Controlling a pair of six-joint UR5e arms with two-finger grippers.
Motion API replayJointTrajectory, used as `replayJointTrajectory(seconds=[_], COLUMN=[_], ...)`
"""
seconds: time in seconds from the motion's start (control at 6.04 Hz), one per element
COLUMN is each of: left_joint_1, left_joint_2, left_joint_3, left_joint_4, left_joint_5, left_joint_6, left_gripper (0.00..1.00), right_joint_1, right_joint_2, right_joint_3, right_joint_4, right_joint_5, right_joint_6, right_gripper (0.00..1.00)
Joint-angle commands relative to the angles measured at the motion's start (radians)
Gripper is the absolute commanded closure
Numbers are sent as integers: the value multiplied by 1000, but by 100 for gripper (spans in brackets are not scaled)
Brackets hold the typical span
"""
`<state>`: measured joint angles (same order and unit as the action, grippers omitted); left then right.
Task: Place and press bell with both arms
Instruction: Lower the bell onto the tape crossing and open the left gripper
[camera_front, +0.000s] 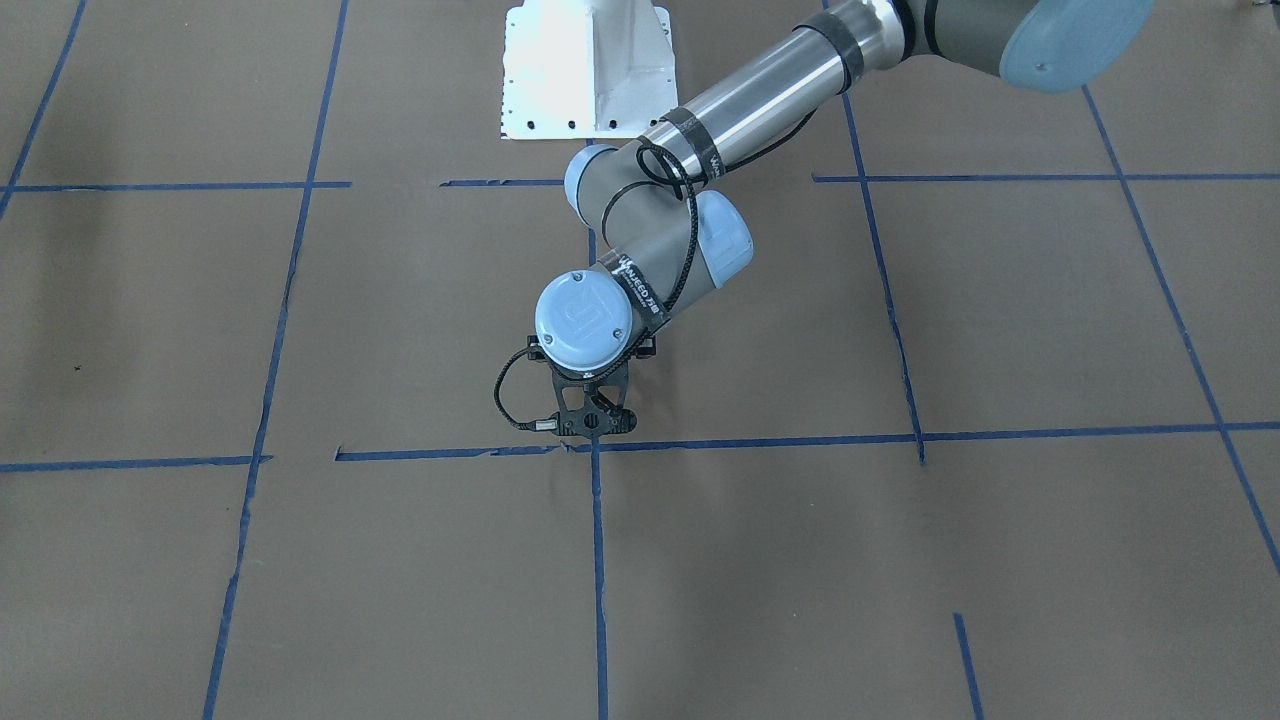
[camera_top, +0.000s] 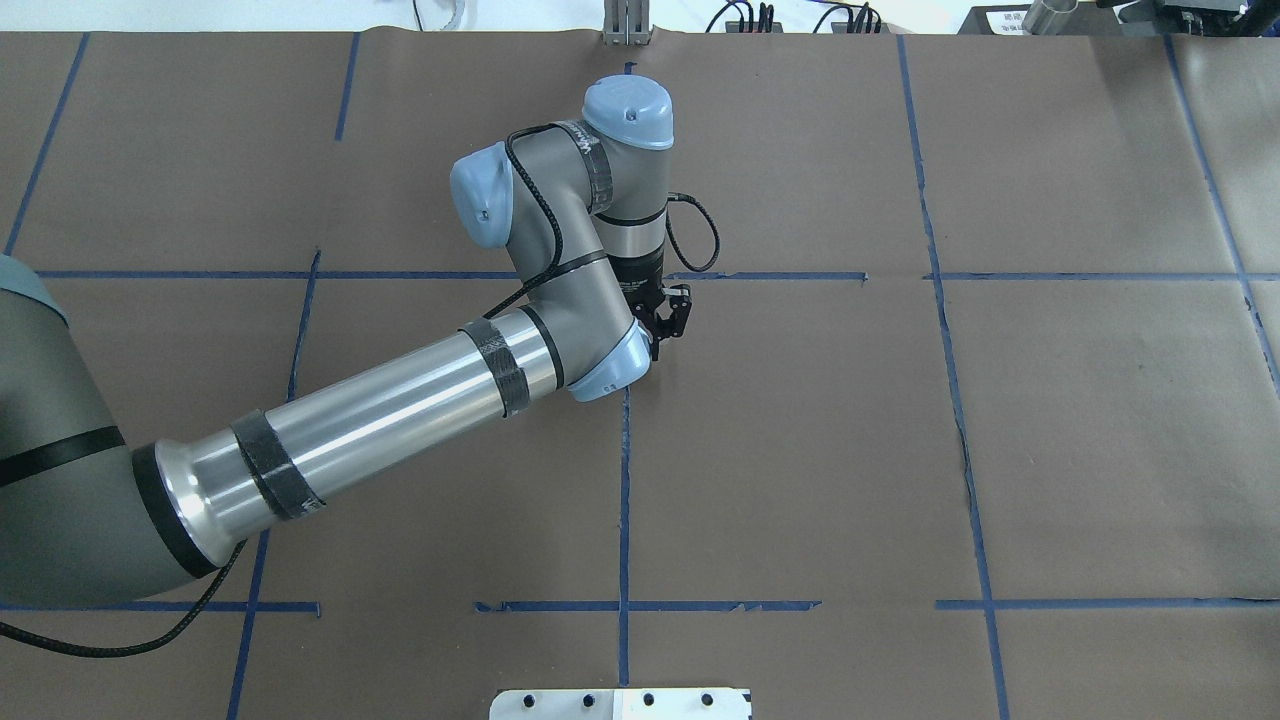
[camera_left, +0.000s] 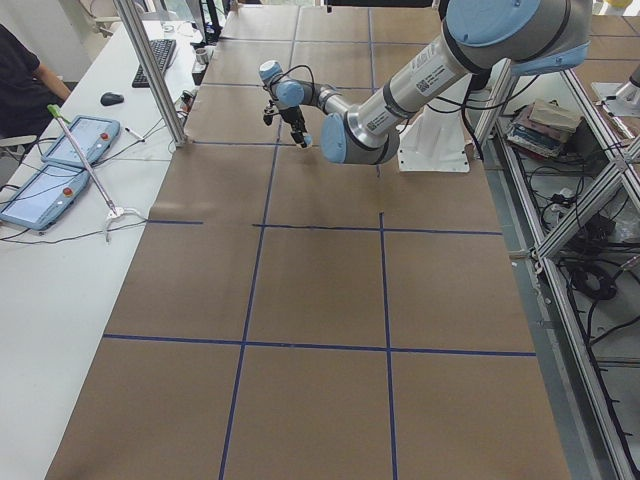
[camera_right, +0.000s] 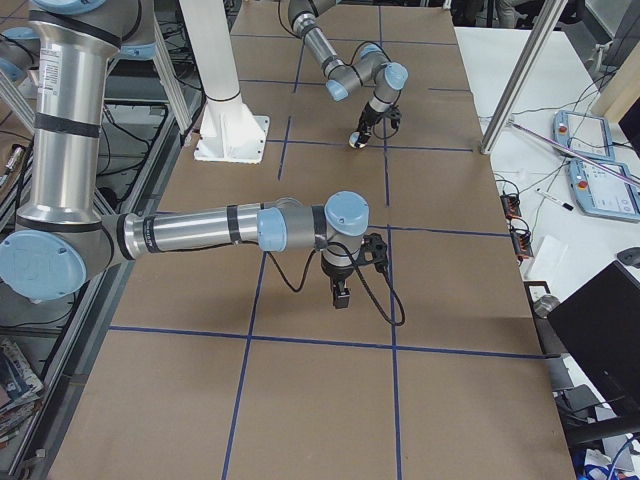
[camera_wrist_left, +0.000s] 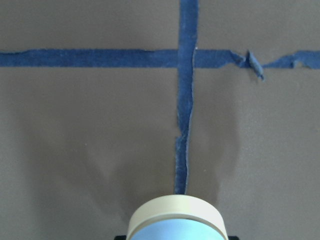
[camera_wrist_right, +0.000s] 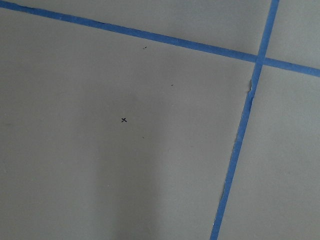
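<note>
The bell (camera_wrist_left: 175, 220) sits at the left wrist view's bottom edge, pinched in the left gripper (camera_front: 592, 428), near the blue tape crossing (camera_wrist_left: 187, 57). The right gripper (camera_right: 340, 296) hovers over brown paper (camera_right: 320, 400); whether its claw is spread I cannot tell.

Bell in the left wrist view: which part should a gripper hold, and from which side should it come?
Hold the bell by its cream base ring, coming straight down from above with a finger on each opposite side. The ring's band looks flat enough to pinch; the light-blue dome curves and would probably slip. Only part of the bell shows here.
</note>
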<state>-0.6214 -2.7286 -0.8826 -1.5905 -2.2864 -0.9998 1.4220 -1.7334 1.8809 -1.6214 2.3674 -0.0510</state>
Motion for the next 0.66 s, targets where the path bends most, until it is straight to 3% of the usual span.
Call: replayJointTrajectory(seconds=[0.0,0.17,0.5], left_joint_1=[8,8,6], left_joint_2=[0,1,0], left_joint_3=[16,16,16], left_joint_4=[-31,-31,-31], left_joint_5=[1,1,1], left_joint_6=[-2,-2,1], left_gripper=[70,50,28], right_joint_1=[0,0,0], right_joint_2=[0,0,3], right_joint_3=[1,3,3], right_joint_4=[0,0,0], right_joint_5=[1,1,0], right_joint_6=[0,0,0], right_gripper=[0,0,0])
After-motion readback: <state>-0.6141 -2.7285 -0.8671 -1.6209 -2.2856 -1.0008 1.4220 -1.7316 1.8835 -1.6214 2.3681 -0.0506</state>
